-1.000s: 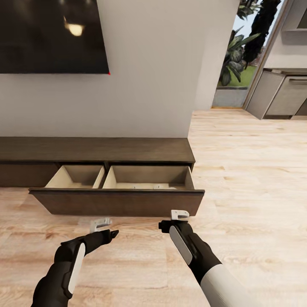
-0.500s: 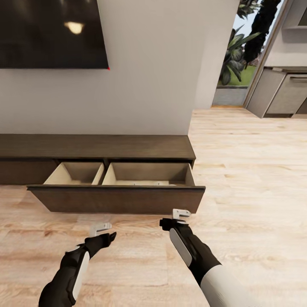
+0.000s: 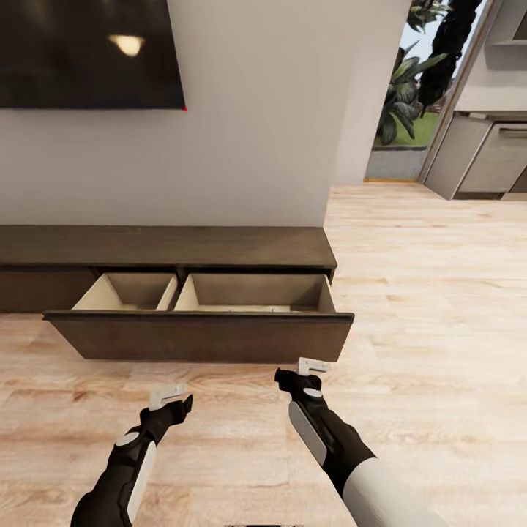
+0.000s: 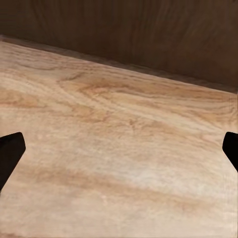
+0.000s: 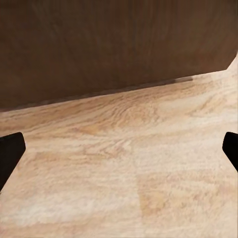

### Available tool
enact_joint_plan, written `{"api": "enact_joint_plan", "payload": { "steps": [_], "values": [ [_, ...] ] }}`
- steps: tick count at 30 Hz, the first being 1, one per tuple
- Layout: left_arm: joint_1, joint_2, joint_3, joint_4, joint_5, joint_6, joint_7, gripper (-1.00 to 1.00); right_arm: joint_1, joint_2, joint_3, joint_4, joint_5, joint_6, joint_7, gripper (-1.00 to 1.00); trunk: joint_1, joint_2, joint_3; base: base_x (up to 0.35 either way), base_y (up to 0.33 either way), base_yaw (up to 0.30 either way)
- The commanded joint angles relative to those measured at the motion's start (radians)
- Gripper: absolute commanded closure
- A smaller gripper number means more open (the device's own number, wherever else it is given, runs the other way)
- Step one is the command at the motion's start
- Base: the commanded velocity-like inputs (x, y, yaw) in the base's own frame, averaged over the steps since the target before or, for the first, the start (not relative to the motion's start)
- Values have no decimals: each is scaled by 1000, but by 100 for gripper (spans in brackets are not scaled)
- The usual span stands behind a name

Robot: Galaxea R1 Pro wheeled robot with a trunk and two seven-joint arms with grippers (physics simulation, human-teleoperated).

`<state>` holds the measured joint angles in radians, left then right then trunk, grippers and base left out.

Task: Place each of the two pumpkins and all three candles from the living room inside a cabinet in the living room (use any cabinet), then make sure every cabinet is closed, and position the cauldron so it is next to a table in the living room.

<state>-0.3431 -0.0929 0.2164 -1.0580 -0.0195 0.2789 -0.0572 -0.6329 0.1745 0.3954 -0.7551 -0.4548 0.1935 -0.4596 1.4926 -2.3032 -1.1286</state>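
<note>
The cabinet (image 3: pixel 161 247) is a long low dark-brown unit against the white wall. Its wide drawer front (image 3: pixel 197 337) stands pulled out, showing two pale wood compartments (image 3: pixel 252 293); their floors are mostly hidden behind the front. My left gripper (image 3: pixel 172 399) hangs open over the floor, a short way in front of the drawer. My right gripper (image 3: pixel 309 367) is also open, just below the drawer's right end. Both wrist views show wood floor and the dark drawer front (image 4: pixel 129 34) (image 5: pixel 109 44) between widely spread fingertips (image 4: pixel 10 151) (image 5: pixel 10 148). Pumpkins, candles, cauldron and table are out of view.
A dark television (image 3: pixel 88 51) hangs on the wall above the cabinet. Light wood floor (image 3: pixel 439 307) runs on to the right, past the wall's corner, towards a glass door with plants (image 3: pixel 410 102) and grey kitchen cupboards (image 3: pixel 483 161).
The whole picture has shifted a little, so the camera has moved. My left arm has only turned slightly. The drawer stays open and the right arm holds its place.
</note>
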Motion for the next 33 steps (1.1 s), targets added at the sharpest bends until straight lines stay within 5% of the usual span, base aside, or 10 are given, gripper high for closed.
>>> {"api": "enact_joint_plan", "payload": {
  "steps": [1, 5, 14, 22, 33],
  "values": [
    [0, -1, 4, -1, -2, -2, -6, -100, 0, 0, 2, -1, -4, -4, -6, -100, 4, -8, -4, 0, 0, 0],
    [0, -2, 2, 13, -2, -51, -6, -100, 5, 0, 4, 5, -3, -18, -5, -100, 19, -36, -17, 0, 0, 0],
    [-2, -12, 0, 108, -3, -229, 37, -100, 43, -50, 11, 8, 0, -42, -1, -100, 54, -99, -45, 0, 0, 0],
    [-2, -17, -2, 121, -2, -246, 120, -100, 54, -71, 71, 9, 103, -166, 12, -100, 84, -155, -70, 0, 0, 0],
    [-2, -17, -19, 121, -2, -278, 123, -100, 55, -71, 81, 14, 117, -186, 18, -100, 110, -198, -108, 0, 0, 0]
  ]
}}
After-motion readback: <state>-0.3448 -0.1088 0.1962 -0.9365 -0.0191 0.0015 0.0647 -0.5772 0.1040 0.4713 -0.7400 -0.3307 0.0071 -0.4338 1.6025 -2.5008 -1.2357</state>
